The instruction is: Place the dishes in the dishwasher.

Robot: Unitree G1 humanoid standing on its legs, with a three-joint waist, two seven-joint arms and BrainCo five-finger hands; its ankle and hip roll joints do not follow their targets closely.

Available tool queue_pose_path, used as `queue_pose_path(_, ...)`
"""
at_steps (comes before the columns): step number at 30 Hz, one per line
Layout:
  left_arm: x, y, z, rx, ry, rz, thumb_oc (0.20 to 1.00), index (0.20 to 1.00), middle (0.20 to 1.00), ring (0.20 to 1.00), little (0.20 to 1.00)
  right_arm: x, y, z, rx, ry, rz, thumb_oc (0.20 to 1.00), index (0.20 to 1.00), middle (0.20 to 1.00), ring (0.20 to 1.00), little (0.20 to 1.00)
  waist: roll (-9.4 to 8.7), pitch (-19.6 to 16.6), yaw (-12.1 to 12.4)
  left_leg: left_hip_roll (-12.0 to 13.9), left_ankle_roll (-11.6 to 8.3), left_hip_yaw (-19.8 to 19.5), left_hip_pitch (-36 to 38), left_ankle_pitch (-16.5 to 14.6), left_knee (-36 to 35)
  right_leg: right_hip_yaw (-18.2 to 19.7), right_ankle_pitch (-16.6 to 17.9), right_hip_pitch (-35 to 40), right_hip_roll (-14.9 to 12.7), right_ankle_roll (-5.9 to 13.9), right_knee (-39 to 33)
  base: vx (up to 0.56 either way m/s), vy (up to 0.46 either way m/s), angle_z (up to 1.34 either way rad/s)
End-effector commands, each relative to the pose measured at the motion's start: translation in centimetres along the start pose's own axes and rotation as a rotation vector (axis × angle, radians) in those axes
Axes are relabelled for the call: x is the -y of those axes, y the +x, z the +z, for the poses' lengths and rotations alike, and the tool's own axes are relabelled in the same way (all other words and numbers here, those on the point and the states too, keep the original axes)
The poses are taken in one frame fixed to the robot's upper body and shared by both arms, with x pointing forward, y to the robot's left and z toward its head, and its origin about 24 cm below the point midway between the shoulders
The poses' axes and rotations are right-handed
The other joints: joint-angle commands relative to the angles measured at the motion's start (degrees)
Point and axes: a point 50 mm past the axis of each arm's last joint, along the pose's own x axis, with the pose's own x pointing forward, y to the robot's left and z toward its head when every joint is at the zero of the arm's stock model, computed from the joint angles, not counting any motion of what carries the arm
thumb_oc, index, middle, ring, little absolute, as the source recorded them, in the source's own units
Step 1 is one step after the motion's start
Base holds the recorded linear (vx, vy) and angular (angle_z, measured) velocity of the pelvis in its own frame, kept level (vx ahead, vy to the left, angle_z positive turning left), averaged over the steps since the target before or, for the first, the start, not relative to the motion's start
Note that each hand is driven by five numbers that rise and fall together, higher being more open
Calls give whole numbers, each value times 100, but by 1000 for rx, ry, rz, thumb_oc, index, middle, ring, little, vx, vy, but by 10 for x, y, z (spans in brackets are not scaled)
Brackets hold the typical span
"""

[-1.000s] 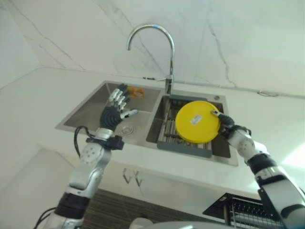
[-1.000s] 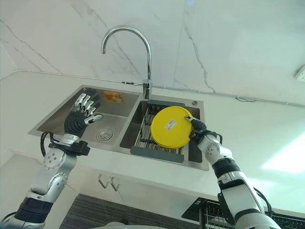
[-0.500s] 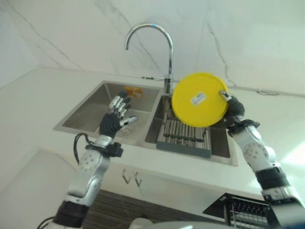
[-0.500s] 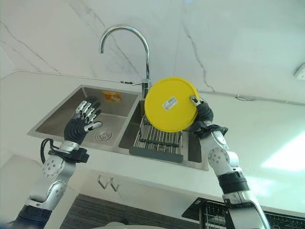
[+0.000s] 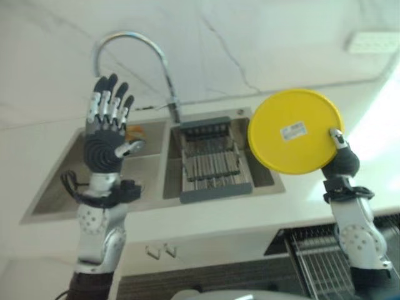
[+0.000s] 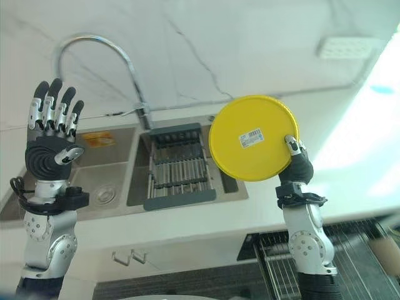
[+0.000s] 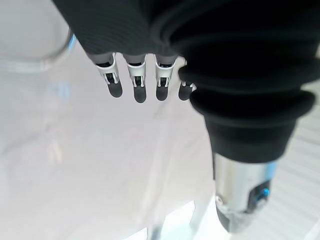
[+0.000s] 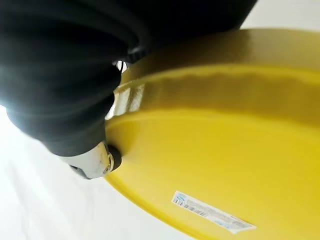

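Note:
A round yellow plate (image 5: pixel 295 131) with a small white label on its underside is held up on edge in the air, right of the sink. My right hand (image 5: pixel 342 160) is shut on its right rim, the thumb pressed against the underside (image 8: pixel 200 165). My left hand (image 5: pixel 105 134) is raised over the left sink basin, fingers straight and spread, holding nothing; its fingers (image 7: pixel 140 82) show in the left wrist view. The dishwasher's pulled-out wire rack (image 5: pixel 337 256) lies low at the right, below the counter edge.
A double steel sink (image 5: pixel 150 169) is set in the white counter, with a grey dish rack (image 5: pixel 212 165) in its right basin and a tall curved tap (image 5: pixel 134 47) behind. A marble wall rises at the back, with a white socket strip (image 5: pixel 372 42) at upper right.
The whole view has swung to the right. My right hand has carried the plate from over the dish rack to the right of the sink. My left hand has risen, still open.

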Motion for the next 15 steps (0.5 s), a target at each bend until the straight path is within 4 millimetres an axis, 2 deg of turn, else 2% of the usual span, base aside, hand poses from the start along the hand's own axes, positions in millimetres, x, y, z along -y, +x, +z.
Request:
queue_pose_path(1, 1, 0, 18, 62, 165, -90, 1000, 1000, 1000, 1000, 1000, -34, 15, 40, 168, 82, 248, 200, 200, 200, 200, 200, -26, 106, 287, 30, 226, -151, 468, -793, 154, -669, 413, -595, 313, 18, 561, -150, 214, -90)
queue_pose_path(3, 2, 2, 19, 78, 198, -103, 1000, 1000, 1000, 1000, 1000, -33, 18, 42, 170, 70, 252, 200, 200, 200, 200, 200, -13, 140, 283, 35, 296, -3, 496, -727, 21, -793, 115, -591, 550, -39, 794, -195, 177, -139)
queue_pose_path(4, 4, 3, 19, 83, 210, -113, 1000, 1000, 1000, 1000, 1000, -34, 21, 47, 182, 62, 255, 200, 200, 200, 200, 200, 14, 134, 283, 19, 385, 70, 436, -660, -33, -791, -167, -479, 770, -134, 978, -176, 124, -112)
queue_pose_path(8, 14, 5, 11, 65, 208, -154, 1000, 1000, 1000, 1000, 1000, -38, 25, 52, 220, 39, 271, 200, 200, 200, 200, 200, -4, 132, 374, -1, 546, 246, 251, -517, -57, -887, -353, -307, 859, -282, 1657, -169, 39, -44)
queue_pose_path(10, 25, 6, 5, 61, 258, -221, 1000, 1000, 1000, 1000, 1000, -40, 26, 50, 227, 55, 282, 200, 200, 200, 200, 200, -78, 102, 554, 22, 577, 398, 40, -460, 28, -1061, -408, -22, 707, -295, 1805, -169, -153, -45)
queue_pose_path(12, 29, 6, 4, 47, 285, -280, 1000, 1000, 1000, 1000, 1000, -39, 26, 50, 224, 72, 278, 200, 200, 200, 200, 200, -140, 42, 701, 38, 571, 509, -69, -434, 78, -1194, -374, 274, 548, -252, 1702, -137, -295, -133)
queue_pose_path(13, 29, 8, 6, 30, 289, -343, 1000, 1000, 1000, 1000, 1000, -40, 24, 50, 223, 89, 276, 200, 200, 200, 200, 200, -183, -22, 827, 142, 529, 646, -127, -413, 100, -1430, -175, 546, 151, -155, 1567, -148, -473, -130)
queue_pose_path(15, 34, 12, 7, 28, 288, -395, 1000, 1000, 1000, 1000, 1000, -41, 16, 48, 216, 103, 278, 200, 200, 200, 200, 200, -219, -72, 761, 397, 344, 844, -160, -351, 116, -1512, 27, 748, -281, -2, 1069, -151, -611, -95)
